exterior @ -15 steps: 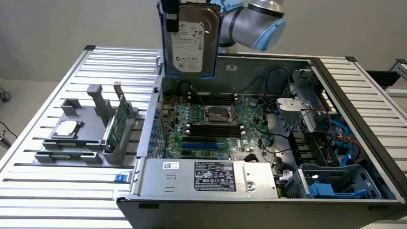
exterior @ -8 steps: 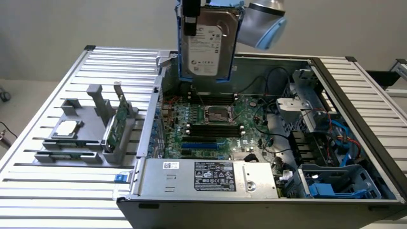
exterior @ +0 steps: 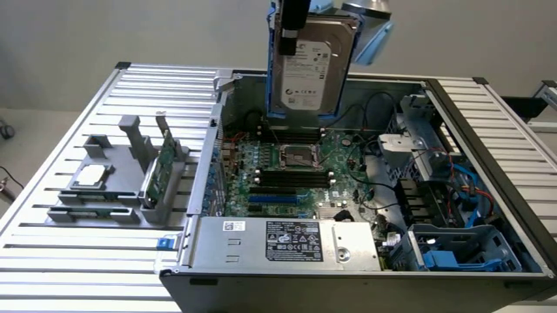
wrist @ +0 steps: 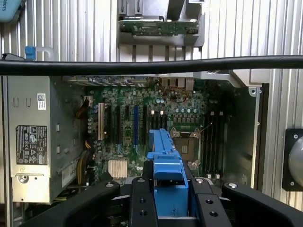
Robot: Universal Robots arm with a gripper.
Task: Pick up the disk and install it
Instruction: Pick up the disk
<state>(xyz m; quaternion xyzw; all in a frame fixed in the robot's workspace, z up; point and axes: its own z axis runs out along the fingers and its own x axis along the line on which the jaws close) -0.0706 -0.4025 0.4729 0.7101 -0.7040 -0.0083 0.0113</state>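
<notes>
Gripper is pinched partway closed on just the blue edge of the disk, which hangs upright over the open case, so a weak grip could drop it onto the motherboard.

We see the silver-grey disk, white-labelled and edged by a blue carrier frame; a green motherboard with black slots; a pale silver table striped with dark grooves.
</notes>
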